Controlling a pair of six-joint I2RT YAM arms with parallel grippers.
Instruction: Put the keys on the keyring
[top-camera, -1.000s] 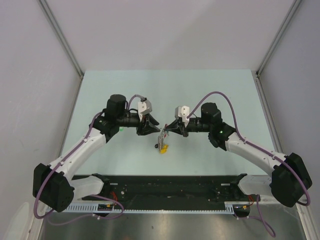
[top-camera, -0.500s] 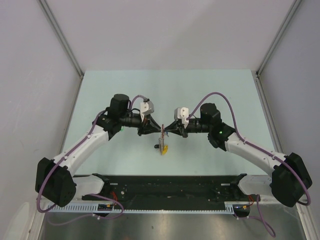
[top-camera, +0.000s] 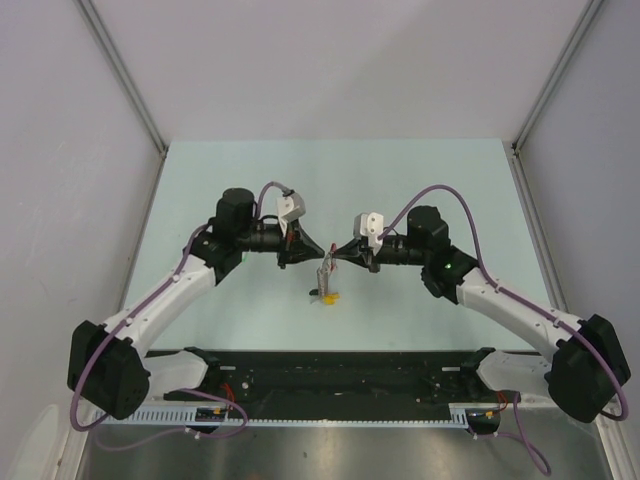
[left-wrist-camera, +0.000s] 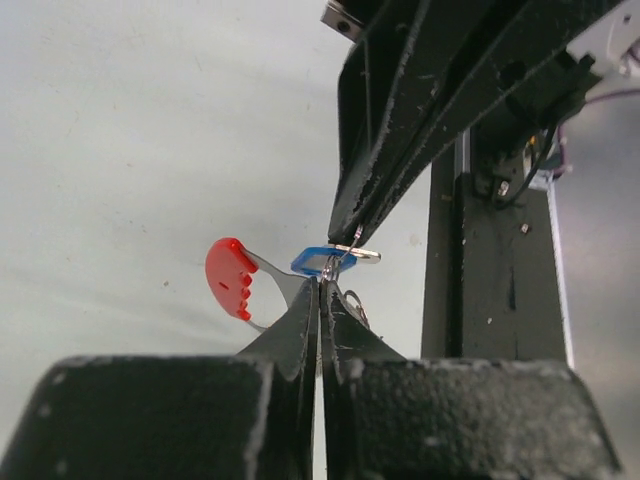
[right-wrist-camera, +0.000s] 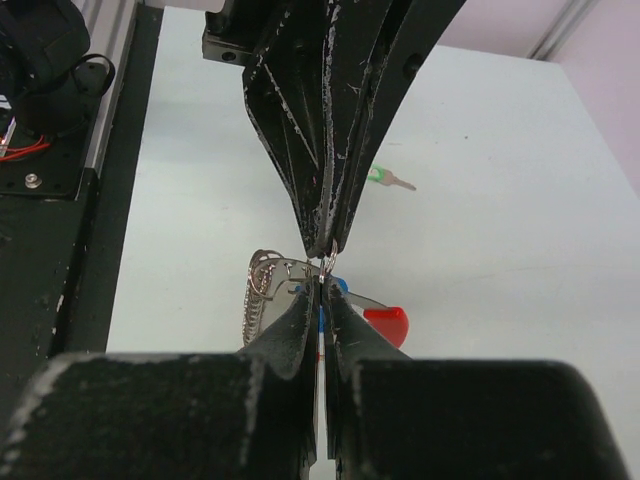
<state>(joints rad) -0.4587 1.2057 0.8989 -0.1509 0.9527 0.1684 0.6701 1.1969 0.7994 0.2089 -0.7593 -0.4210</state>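
Around a pale green table (top-camera: 200, 180) stand plain white walls (top-camera: 320, 70), and we see little else on it but the work itself. A second ago the two tips were already close together, with the keyring (top-camera: 327, 278) hanging from the right one. Since then the left gripper (top-camera: 316, 251) on the 9 o'clock side has closed, and it meets the right gripper (top-camera: 337, 256), reaching from 3 o'clock, tip to tip above the table's middle. We judge that the threading of the first key has begun.

Both pairs of fingers are pressed together. The right one pinches the keyring by its thin wire loop, so the bunch dangles toward 6 o'clock. What the left one nips we cannot tell, but the blue key (left-wrist-camera: 318, 262) sits right at its tips.

We count two keys. The blue one is at the ring. The green key (right-wrist-camera: 385, 177) lies loose on the table, at 1 o'clock of the tips in the right wrist view. There is one keyring and one red piece (left-wrist-camera: 230, 277). Its yellow caps (top-camera: 328, 296) blur together, so we cannot count them.
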